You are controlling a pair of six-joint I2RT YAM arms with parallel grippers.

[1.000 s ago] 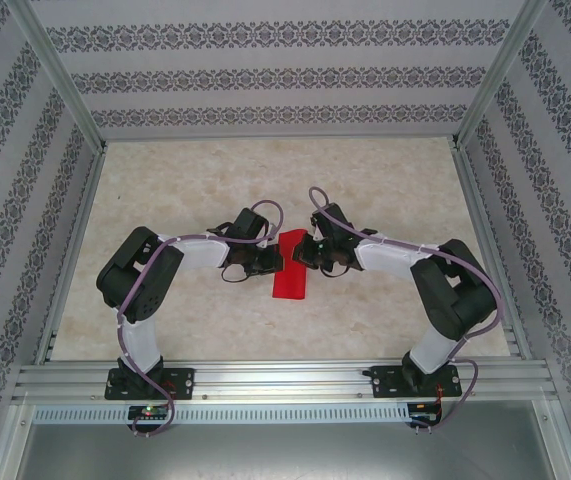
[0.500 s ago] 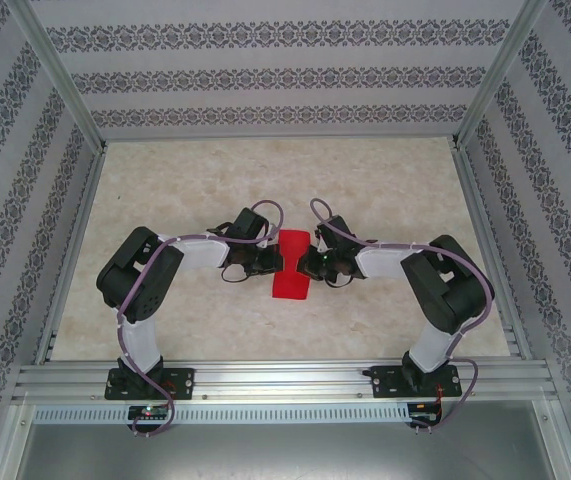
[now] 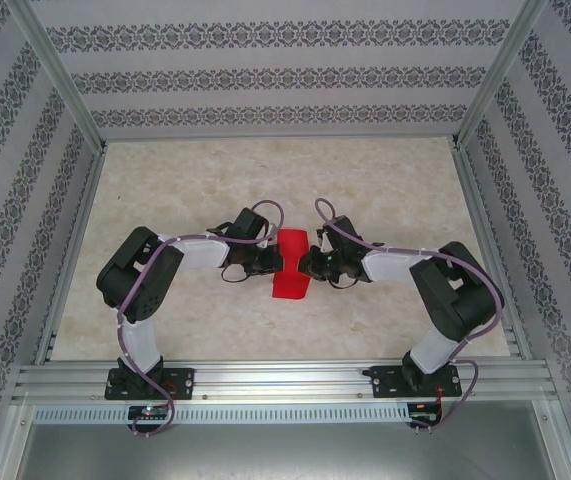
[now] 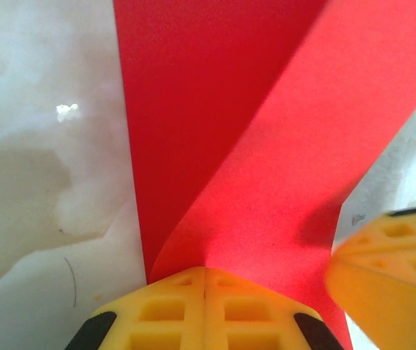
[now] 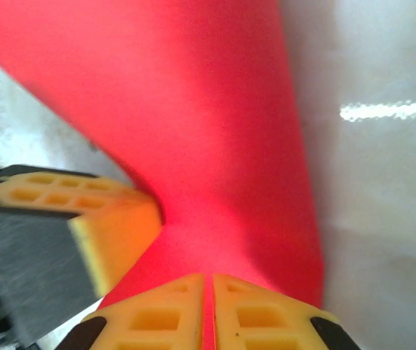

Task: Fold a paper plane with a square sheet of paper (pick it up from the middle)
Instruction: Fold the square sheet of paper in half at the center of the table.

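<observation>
Sheet of paper (image 3: 290,286): red, located at table (image 3: 385,180) centre, between the two grippers, approx. midway betw. L and R arms.

Top view:
- Sheet is seen as a narrow folded strip. Long axis runs near-to-far, far end leaning slightly to the R.
- The strip is pinched in at mid-length, where left gripper (image 3: 276,262) and right gripper (image 3: 304,266) meet it from opposite sides.
- No pointed end can be made out; finger state cannot be read at this res.

L wrist view (detail not given by top view):
- Sheet (image 4: 215,109) is shown in two layers: one flat on the table, one flap lifted and crossing it diagonally.
- Both layers converge at left gripper (image 4: 205,292). Its yellow fingers are pressed together, the paper clamped betw. them.
- One finger (image 4: 390,262) of the R gripper is seen at the sheet's R edge.
- A small white speck (image 4: 67,111) is noted on the table.

R wrist view:
- Sheet (image 5: 215,109) is seen curving down into right gripper (image 5: 209,306). The fingers are set very narrow, a thin slit only, with red paper in the slit.
- A L gripper finger (image 5: 84,211) is seen touching the sheet's L side.
</observation>
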